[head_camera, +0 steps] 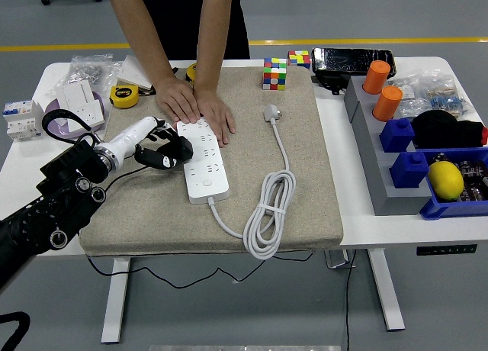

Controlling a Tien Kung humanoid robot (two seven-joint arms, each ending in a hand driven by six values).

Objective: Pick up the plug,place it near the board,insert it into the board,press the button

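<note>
Black plug is seen at the left edge of the power strip [203, 160], in the left hand [164, 146], whose curled fingers hold it.

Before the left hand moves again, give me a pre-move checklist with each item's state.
1. Power strip held steady: ok, the person's hands press its far end.
2. Plug free to grasp: no, it is already in the left hand, at the strip.
3. Plug in hand: ok, the left hand is at the strip's left edge, with the black plug.
4. Cable clear of the sockets: ok, coiled right of the strip.
5. Left hand empty: no, it holds the plug.
6. Right hand available: cannot tell, not in view.
</note>
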